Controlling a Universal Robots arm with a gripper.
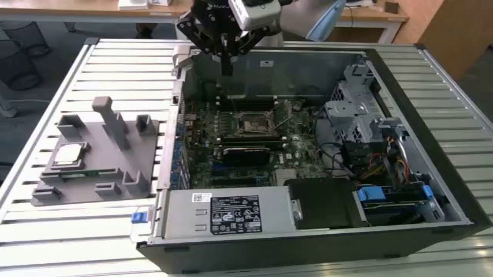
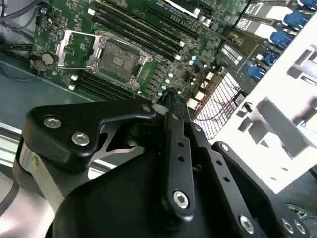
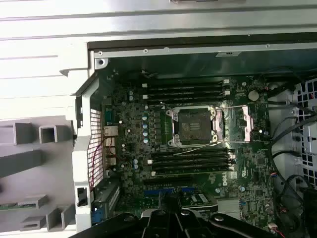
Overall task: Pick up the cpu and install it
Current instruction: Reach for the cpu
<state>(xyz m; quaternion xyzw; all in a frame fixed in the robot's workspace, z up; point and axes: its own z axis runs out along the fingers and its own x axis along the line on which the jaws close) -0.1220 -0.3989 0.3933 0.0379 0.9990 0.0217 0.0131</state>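
Your jaws hang above the far wall of the open computer case point(image 1: 400, 173), pointing straight down. In the exterior view they look drawn close together, with nothing between them.

The cpu point(image 1: 68, 153) is not in the case. It lies flat, silver top up, on the grey holder point(image 1: 100, 193), which rests on the slatted counter point(image 1: 115, 57) beside the case. From the jaws it is well apart, off towards the exterior view's left and nearer that camera, on the other side of the case's side wall. It is square, so it has no long axis to line up with; what matters is which two edges you close on. A green memory stick point(image 1: 81, 174) lies just beside it on the same holder.

The socket point(image 1: 254, 122) sits mid-board between the memory slots and looks bare, its metal frame apparently swung aside in the first wrist view. I cannot make out its pins or corner mark.

In both wrist views the linkage covers the very tips of the jaws. The first wrist view cuts the holder off at the frame's edge.
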